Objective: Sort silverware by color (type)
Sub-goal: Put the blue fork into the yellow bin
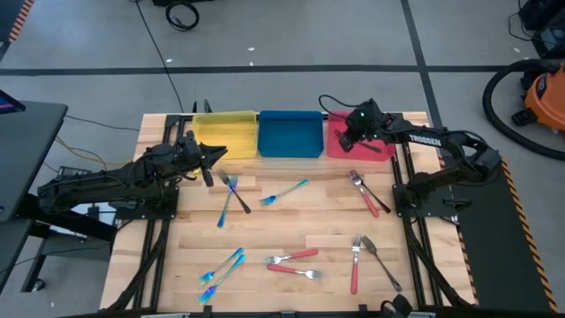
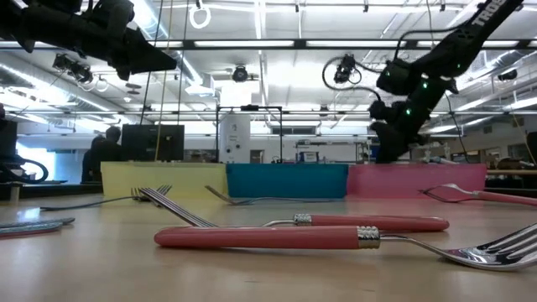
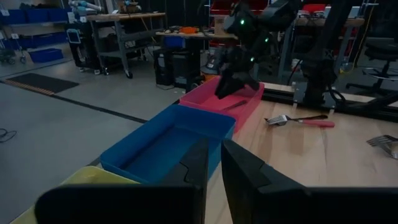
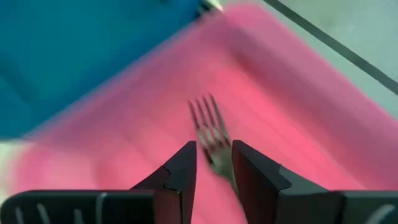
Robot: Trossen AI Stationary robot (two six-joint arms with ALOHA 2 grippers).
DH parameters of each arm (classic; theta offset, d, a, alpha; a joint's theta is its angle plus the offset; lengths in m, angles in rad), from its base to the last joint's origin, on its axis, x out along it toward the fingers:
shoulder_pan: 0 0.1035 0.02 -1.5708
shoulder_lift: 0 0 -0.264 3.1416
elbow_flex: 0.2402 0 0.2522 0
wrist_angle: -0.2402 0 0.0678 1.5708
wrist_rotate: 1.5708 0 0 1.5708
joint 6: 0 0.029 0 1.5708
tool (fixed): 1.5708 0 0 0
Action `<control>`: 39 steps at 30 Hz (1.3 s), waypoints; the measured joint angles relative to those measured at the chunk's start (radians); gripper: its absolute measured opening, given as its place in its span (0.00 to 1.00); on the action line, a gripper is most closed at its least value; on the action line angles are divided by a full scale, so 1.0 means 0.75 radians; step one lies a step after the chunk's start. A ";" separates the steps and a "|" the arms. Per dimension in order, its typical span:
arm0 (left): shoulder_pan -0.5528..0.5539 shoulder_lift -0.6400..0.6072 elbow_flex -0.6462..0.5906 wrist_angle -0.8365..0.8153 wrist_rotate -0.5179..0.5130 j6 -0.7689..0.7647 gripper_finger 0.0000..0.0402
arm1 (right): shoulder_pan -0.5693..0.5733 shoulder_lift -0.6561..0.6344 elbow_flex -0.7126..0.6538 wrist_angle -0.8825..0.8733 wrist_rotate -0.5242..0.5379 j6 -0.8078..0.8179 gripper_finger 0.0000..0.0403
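The right gripper [image 1: 346, 139] hangs over the red tray [image 1: 388, 151] at the back of the table, and its wrist view shows a fork [image 4: 210, 127] between its fingers [image 4: 184, 167], tines pointing away over the pink floor; the gap is narrow, but whether the fingers are pressing on the fork or have just let go I cannot tell. The left gripper [image 1: 216, 155] waits at the front edge of the yellow tray [image 1: 226, 124], its fingers [image 3: 200, 163] nearly together with nothing between them. Judging by the table, the sorting has barely begun: the blue tray [image 1: 290, 132] looks empty and the yellow one shows nothing in it. Left on the wood are a dark fork crossed with a blue-teal one [image 1: 231, 191] near the left gripper, another blue-teal fork [image 1: 284, 192] in the middle, two more blue-teal pieces [image 1: 220, 265] near the front left, two red-handled forks [image 1: 294, 264] at front centre, a red-handled fork beside a dark one [image 1: 365, 259] at front right, and a red and dark pair [image 1: 366, 192] near the right arm.
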 joint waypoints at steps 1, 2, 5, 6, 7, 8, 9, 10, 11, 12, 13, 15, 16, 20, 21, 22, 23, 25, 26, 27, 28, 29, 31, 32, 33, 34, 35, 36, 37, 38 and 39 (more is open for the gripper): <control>-0.001 0.000 0.000 0.000 0.000 -0.002 0.11 | 0.015 -0.020 0.010 -0.014 -0.025 0.025 0.27; -0.001 0.000 0.000 -0.001 0.000 -0.014 0.11 | 0.031 -0.042 0.018 -0.026 -0.055 0.045 0.27; -0.004 0.003 0.000 -0.017 0.006 -0.102 0.11 | 0.084 -0.104 0.030 -0.029 -0.156 0.097 0.28; -0.003 0.007 0.000 -0.022 0.012 -0.100 0.11 | 0.102 -0.123 0.030 -0.030 -0.185 0.109 0.28; -0.003 0.010 0.000 -0.028 0.014 -0.098 0.11 | 0.121 -0.140 0.030 -0.032 -0.209 0.121 0.28; -0.003 0.010 -0.001 -0.031 0.015 -0.099 0.11 | 0.139 -0.156 0.030 -0.033 -0.222 0.134 0.27; -0.003 0.010 -0.001 -0.027 0.015 -0.105 0.11 | 0.158 -0.169 0.030 -0.033 -0.228 0.153 0.27; -0.003 0.011 -0.001 -0.024 0.015 -0.110 0.11 | 0.174 -0.181 0.030 -0.033 -0.229 0.176 0.27; -0.003 0.014 -0.001 -0.027 0.015 -0.116 0.11 | 0.192 -0.191 0.030 -0.035 -0.230 0.203 0.27; -0.003 0.016 -0.001 -0.030 0.015 -0.131 0.11 | 0.210 -0.197 0.030 -0.037 -0.233 0.227 0.27; -0.003 0.018 -0.001 -0.034 0.015 -0.149 0.11 | 0.228 -0.202 0.030 -0.040 -0.235 0.248 0.27; -0.003 0.028 -0.001 -0.034 0.015 -0.223 0.11 | 0.266 -0.205 0.030 -0.050 -0.243 0.280 0.27; -0.006 0.036 -0.001 -0.041 0.017 -0.261 0.11 | 0.286 -0.205 0.030 -0.054 -0.244 0.282 0.27; -0.018 0.066 -0.001 -0.091 0.018 -0.287 0.11 | 0.367 -0.197 0.030 -0.064 -0.243 0.282 0.27; -0.022 0.075 -0.001 -0.094 0.019 -0.292 0.11 | 0.390 -0.197 0.030 -0.064 -0.243 0.283 0.27; -0.026 0.085 -0.001 -0.102 0.025 -0.299 0.11 | 0.415 -0.194 0.030 -0.060 -0.244 0.283 0.27; -0.026 0.098 -0.001 -0.103 0.040 -0.307 0.11 | 0.440 -0.191 0.030 -0.060 -0.243 0.283 0.27; -0.026 0.130 -0.001 -0.088 0.090 -0.316 0.11 | 0.490 -0.186 0.030 -0.059 -0.244 0.283 0.27; -0.026 0.147 -0.001 -0.075 0.111 -0.323 0.11 | 0.515 -0.181 0.030 -0.047 -0.244 0.284 0.27; -0.026 0.159 -0.001 -0.077 0.125 -0.338 0.11 | 0.540 -0.175 0.030 -0.039 -0.244 0.288 0.27; -0.026 0.172 0.000 -0.075 0.139 -0.358 0.11 | 0.565 -0.172 0.030 -0.038 -0.244 0.295 0.27; -0.026 0.188 0.000 -0.070 0.161 -0.395 0.11 | 0.590 -0.167 0.030 -0.030 -0.244 0.303 0.27; -0.025 0.215 0.001 -0.076 0.260 -0.472 0.11 | 0.641 -0.154 0.030 -0.008 -0.244 0.313 0.27; -0.027 0.226 0.001 -0.074 0.332 -0.516 0.11 | 0.664 -0.147 0.030 0.002 -0.244 0.314 0.27; -0.034 0.239 0.001 -0.071 0.405 -0.562 0.11 | 0.687 -0.139 0.030 0.016 -0.244 0.313 0.27; -0.045 0.251 0.001 -0.071 0.471 -0.616 0.11 | 0.709 -0.131 0.030 0.031 -0.244 0.308 0.27; -0.062 0.261 0.001 -0.076 0.519 -0.662 0.11 | 0.727 -0.126 0.030 0.036 -0.244 0.306 0.27; -0.086 0.268 0.001 -0.075 0.548 -0.711 0.12 | 0.744 -0.119 0.030 0.038 -0.244 0.306 0.27; -0.118 0.277 0.001 -0.069 0.555 -0.751 0.12 | 0.759 -0.113 0.030 0.042 -0.244 0.306 0.27; -0.151 0.281 0.001 -0.071 0.558 -0.790 0.12 | 0.771 -0.109 0.030 0.040 -0.244 0.306 0.27; -0.186 0.282 0.001 -0.075 0.556 -0.820 0.12 | 0.781 -0.107 0.030 0.037 -0.243 0.305 0.27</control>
